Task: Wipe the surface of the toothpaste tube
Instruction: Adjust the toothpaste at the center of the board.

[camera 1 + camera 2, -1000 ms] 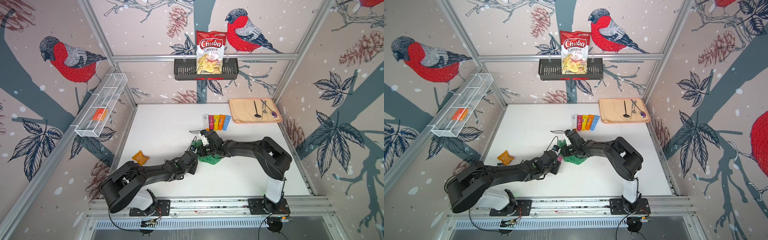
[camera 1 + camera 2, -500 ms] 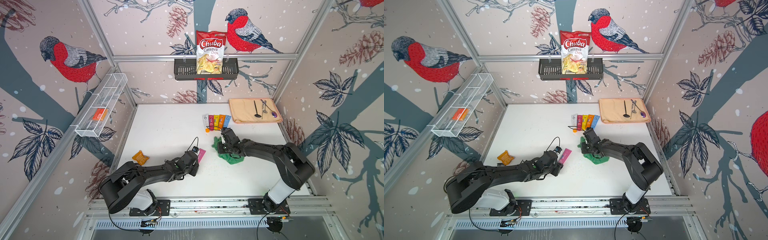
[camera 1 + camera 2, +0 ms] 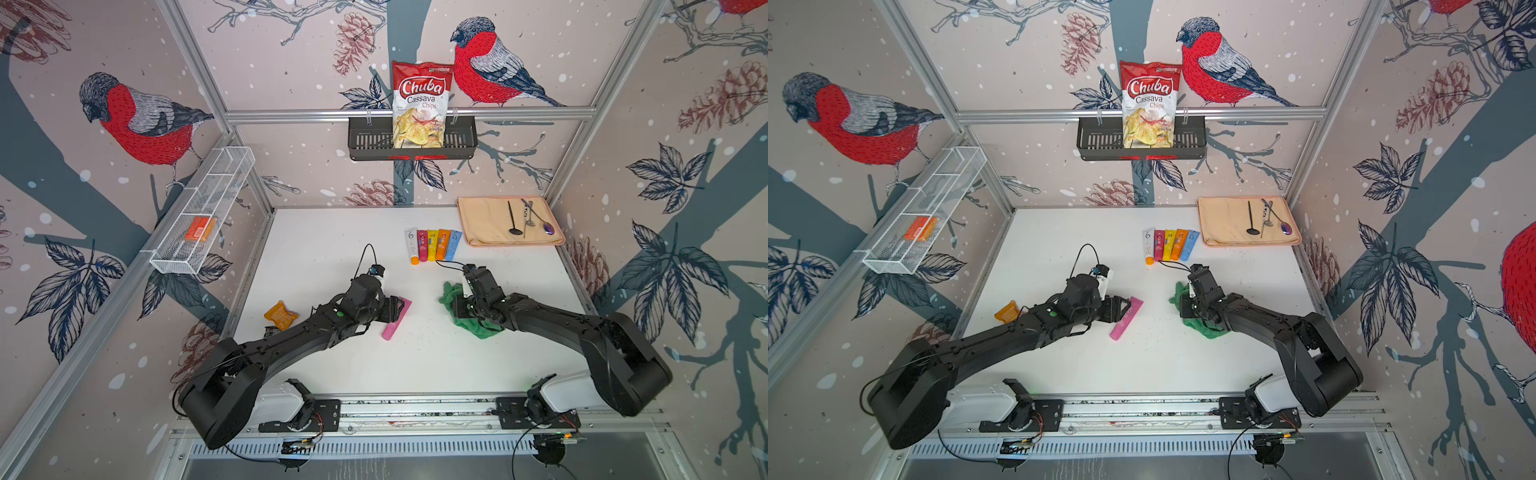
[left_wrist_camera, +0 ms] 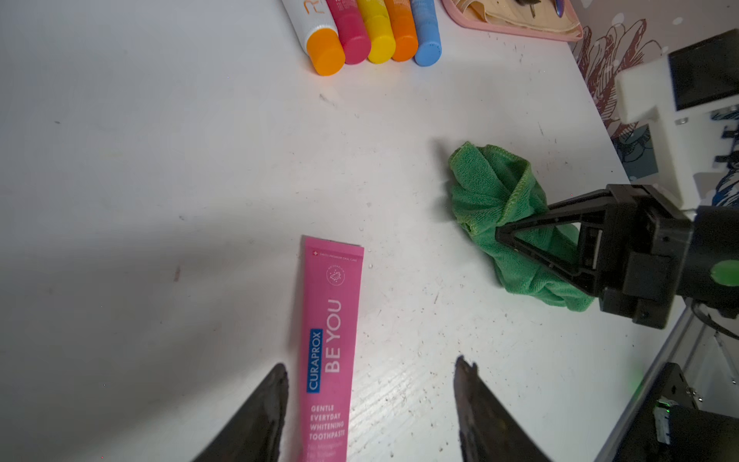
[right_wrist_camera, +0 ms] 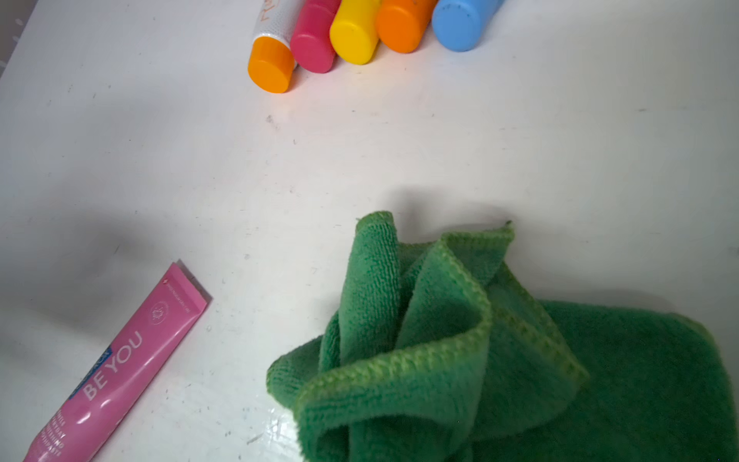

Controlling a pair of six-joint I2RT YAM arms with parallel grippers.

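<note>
Pink toothpaste tube point(image 4: 328, 352) lies flat, white lettering up.

I find the tube point(image 3: 397, 318) lying flat mid-desk point(image 3: 324, 249), below the parted jaws of the left gripper point(image 4: 370, 366). The cloth point(image 3: 473, 326) lies well apart to its right, pinched in the right gripper point(image 4: 500, 235). Behind both, a row of tubes point(image 3: 432, 245) lies side by side. Right of that row, a mat point(image 3: 486, 220) carries utensils point(image 3: 525, 216). A packet point(image 3: 280, 315) lies near the desk's left edge. A back-wall basket point(image 3: 370, 141) holds a chips bag point(image 3: 419, 104). A left-wall shelf point(image 3: 199, 199) holds a box point(image 3: 199, 228).
</note>
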